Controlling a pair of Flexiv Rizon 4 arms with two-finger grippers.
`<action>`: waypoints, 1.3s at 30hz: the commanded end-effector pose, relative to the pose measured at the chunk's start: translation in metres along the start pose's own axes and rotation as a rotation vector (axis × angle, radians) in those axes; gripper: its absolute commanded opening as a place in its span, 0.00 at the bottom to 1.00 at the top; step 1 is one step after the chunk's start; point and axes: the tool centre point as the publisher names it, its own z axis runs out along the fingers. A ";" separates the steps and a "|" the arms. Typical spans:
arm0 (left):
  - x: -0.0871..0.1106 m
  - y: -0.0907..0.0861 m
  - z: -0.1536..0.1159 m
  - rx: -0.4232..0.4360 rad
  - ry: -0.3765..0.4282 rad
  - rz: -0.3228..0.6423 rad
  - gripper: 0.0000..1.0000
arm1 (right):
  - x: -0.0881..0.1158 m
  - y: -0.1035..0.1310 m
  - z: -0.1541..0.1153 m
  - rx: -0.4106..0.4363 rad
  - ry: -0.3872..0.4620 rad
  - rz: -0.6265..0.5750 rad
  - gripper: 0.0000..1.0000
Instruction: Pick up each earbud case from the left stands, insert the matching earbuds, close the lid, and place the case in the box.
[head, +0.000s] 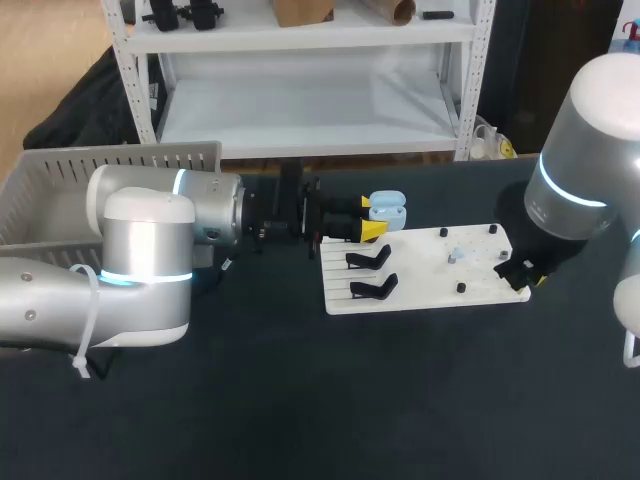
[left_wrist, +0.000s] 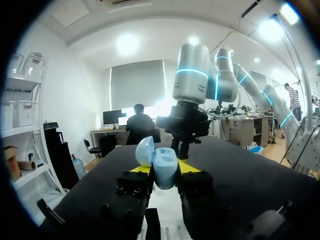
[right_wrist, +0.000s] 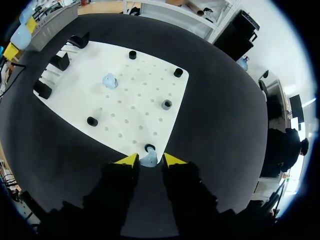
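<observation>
Two grippers on station. Left gripper (left_wrist: 164, 171) is closed on the pale blue earbud case (head: 388, 209), one yellow tip pressed to each side. The case hangs above the upper left corner of the white board (head: 430, 292), just right of frame centre. Its long axis appears to run out along the fingers, the mouth facing up. The lid (left_wrist: 145, 150) is swung open and leans over one finger. Two black stands (head: 368, 260) sit bare on the board's left edge, directly below the case in the head view. Right gripper (right_wrist: 150, 160) is low at the board's lower right corner, its fingers slightly parted. A corner earbud (right_wrist: 148, 160) lies between the tips beside a black peg (right_wrist: 149, 148), and no clamp on it is seen. A loose earbud (head: 455, 255) rests mid-board, well apart from both grippers. A grey box (head: 110, 162) stands at upper left, behind the left arm. The dark table (head: 300, 400) lies open across the lower frame, while the board's right edge is crowded by the right arm.
</observation>
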 end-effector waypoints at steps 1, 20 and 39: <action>0.001 0.000 0.000 -0.001 -0.003 0.002 0.00 | -0.001 0.001 0.002 -0.001 -0.001 0.001 0.18; 0.001 0.000 0.000 -0.001 -0.003 0.002 0.00 | 0.005 0.004 -0.031 0.028 -0.029 0.016 0.00; 0.001 0.000 0.000 -0.001 -0.003 0.002 0.00 | -0.033 0.068 -0.154 0.053 0.032 0.308 0.00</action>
